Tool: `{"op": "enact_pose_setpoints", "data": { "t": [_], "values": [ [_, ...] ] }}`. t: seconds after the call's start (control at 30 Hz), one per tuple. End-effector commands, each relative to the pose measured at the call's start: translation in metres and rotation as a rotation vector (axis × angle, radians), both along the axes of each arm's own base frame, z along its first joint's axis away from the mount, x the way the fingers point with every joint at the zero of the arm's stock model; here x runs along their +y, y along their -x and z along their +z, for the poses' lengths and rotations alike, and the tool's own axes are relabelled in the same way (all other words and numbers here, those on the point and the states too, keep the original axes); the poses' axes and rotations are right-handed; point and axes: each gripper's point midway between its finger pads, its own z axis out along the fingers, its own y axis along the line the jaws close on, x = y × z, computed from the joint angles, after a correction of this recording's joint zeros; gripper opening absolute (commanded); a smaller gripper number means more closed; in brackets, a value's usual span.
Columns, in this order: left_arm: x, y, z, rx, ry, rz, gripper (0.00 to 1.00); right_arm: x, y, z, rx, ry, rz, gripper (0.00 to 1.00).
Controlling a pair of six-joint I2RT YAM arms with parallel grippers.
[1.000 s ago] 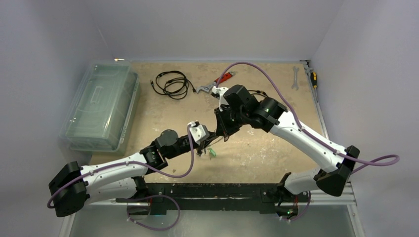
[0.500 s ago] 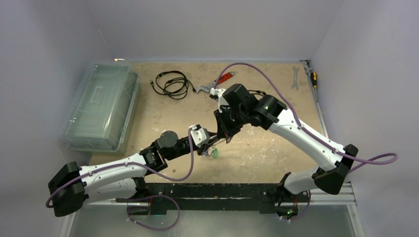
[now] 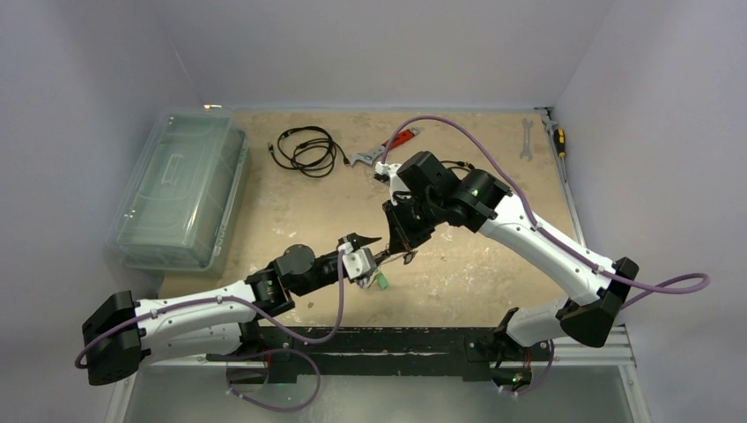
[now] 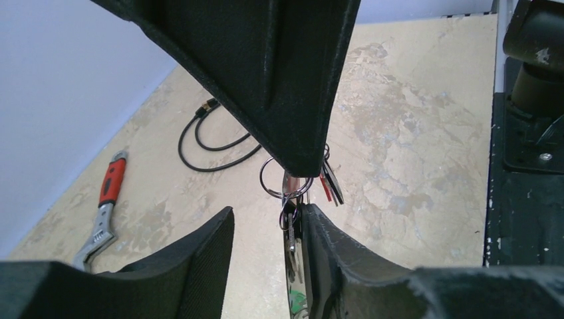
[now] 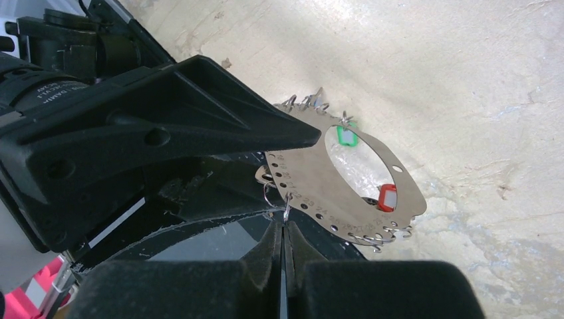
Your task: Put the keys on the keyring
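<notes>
One scuffed tabletop (image 3: 291, 207), pale walls (image 3: 396, 44), keyring (image 5: 319, 189) aloft

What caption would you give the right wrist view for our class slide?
Right gripper pinches the edge of a holed metal keyring, green tag and red tag visible.

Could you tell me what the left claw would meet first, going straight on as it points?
Probably the keys, dangling between the left claw's tips; then the right claw, though depth is unclear.

Thin grey metal keyring (image 5: 316, 199), rim pierced with small holes and hooks, hangs tilted above the table (image 3: 476, 264), near-middle. Small keys (image 4: 290, 232) dangle from it, with green and red heads.
</notes>
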Motion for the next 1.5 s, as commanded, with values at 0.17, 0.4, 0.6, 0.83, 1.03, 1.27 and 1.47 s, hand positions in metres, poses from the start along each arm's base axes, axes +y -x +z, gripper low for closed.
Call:
{"op": "enact_pose_setpoints", "data": {
  "t": [0.17,0.4,0.6,0.83,1.03,1.27,1.47],
  "values": [
    [0.005,-0.006,0.007,-0.097,-0.009,0.028,0.21,-0.001,0.021,0.004,0.064,-0.047,0.039,0.0],
    [0.006,-0.009,0.006,-0.134,-0.021,0.041,0.0,-0.002,0.024,0.0,0.079,-0.043,0.048,0.0],
    [0.0,-0.006,0.005,-0.12,-0.012,0.015,0.0,0.0,0.02,-0.001,0.067,-0.04,0.039,0.0],
    [-0.007,-0.004,0.007,-0.047,0.044,0.003,0.0,0.009,0.007,0.004,0.025,-0.058,0.017,0.15],
    [-0.006,-0.012,0.008,0.072,0.152,0.078,0.0,0.012,-0.007,0.019,-0.043,-0.093,-0.032,0.46],
    [-0.008,-0.015,0.019,0.164,0.262,0.107,0.0,0.002,-0.03,0.032,-0.171,-0.111,-0.164,0.64],
    [-0.01,-0.019,0.033,0.239,0.346,0.137,0.0,-0.016,-0.045,0.049,-0.325,-0.218,-0.296,0.64]
  ]
}}
